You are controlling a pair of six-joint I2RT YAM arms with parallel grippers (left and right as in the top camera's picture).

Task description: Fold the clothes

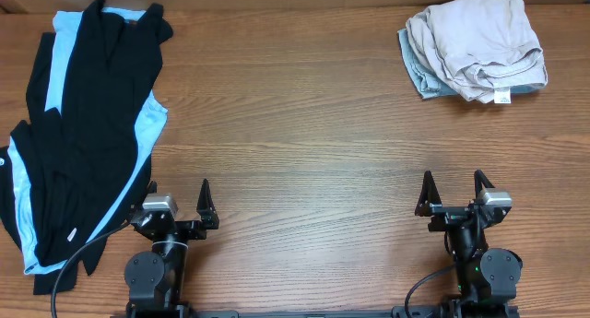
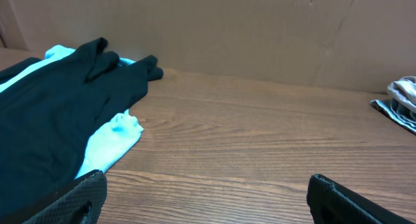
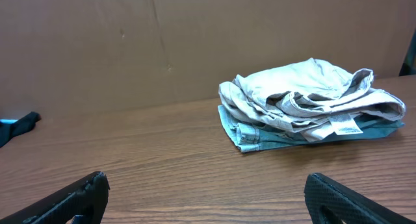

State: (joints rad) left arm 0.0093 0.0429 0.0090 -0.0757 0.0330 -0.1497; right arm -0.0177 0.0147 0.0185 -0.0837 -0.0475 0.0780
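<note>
Black garment [image 1: 83,124] lies over light-blue tee [image 1: 147,129] at the left edge of the table [image 1: 295,143], long axis near-to-far. Folded beige pile [image 1: 479,41] sits far right. Left gripper [image 1: 178,191] and right gripper [image 1: 453,184]: fingers apart, empty.

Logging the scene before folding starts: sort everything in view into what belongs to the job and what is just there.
Belongs to the job:
black garment, spread at the left
light-blue garment under it
beige piece atop the far-right pile
grey-blue piece beneath it
left gripper and right gripper, both open, empty

Just there:
wooden table
brown backboard
</note>
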